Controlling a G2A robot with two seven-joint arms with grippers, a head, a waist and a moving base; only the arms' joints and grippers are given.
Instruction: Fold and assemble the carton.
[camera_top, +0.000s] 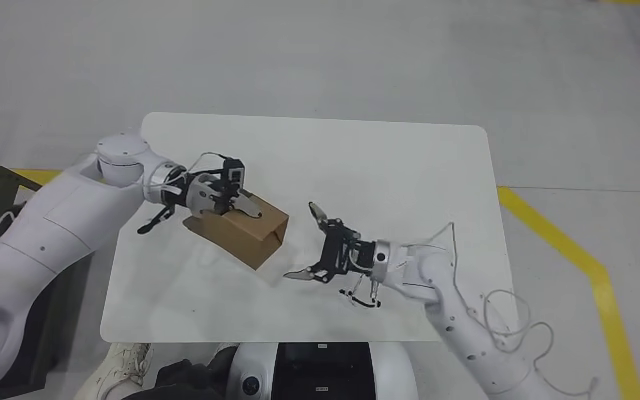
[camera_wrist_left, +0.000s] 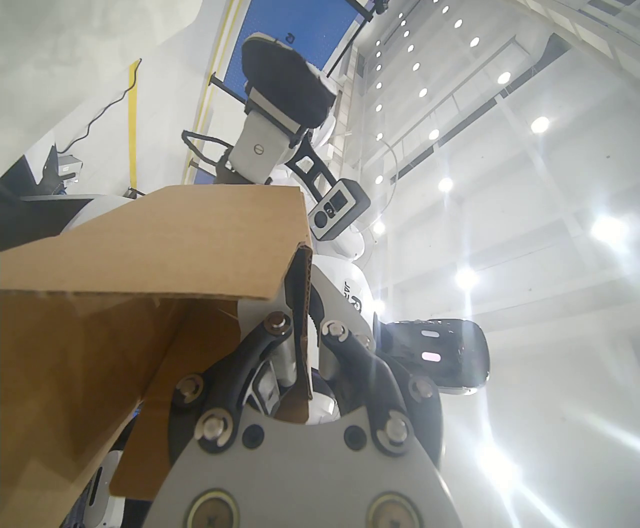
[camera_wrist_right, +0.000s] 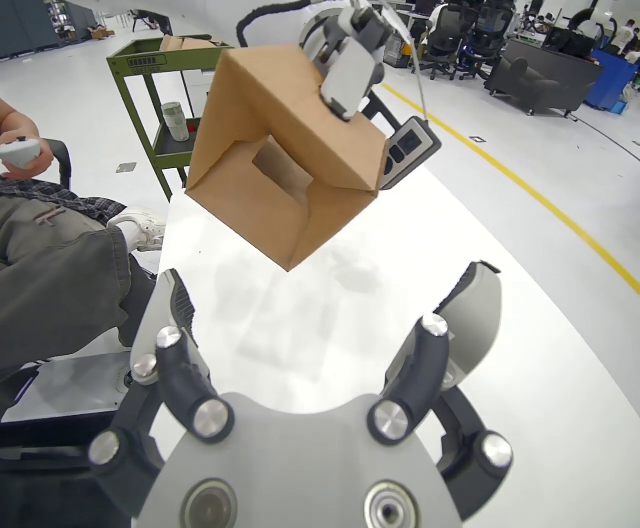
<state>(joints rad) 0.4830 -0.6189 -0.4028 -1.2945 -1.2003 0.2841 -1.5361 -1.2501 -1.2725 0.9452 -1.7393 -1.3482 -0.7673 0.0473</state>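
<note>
Presently logged, largest first. Table (camera_top: 400, 170): white, rounded corners, lying under both grippers. Carton (camera_wrist_right: 280, 125): brown corrugated card, already formed into a box, tilted with one corner low toward the table, just ahead of the right gripper; contact with the table not discernible. End facing the right gripper: flaps (camera_wrist_right: 235, 200) folded inward, rectangular gap left at the middle. Left gripper (camera_wrist_left: 300, 332): clamped together on the edge of one carton wall, card pinched in its grip, bulk of the carton off to one side of it. Right gripper (camera_wrist_right: 325, 280): spread wide apart, holding nothing, aimed at the gapped end, near it but apart. Judged step in hand: closing that end by pressing the flaps flush. Probable good practice: hold the left clamp firm and the carton steady; bring the right gripper square onto the flaps, not onto the low corner; press close to the fold lines so the card bends there and not mid-panel; push toward the left gripper so the pinch takes the load; watch for the thin wall slipping out of the clamp.
</note>
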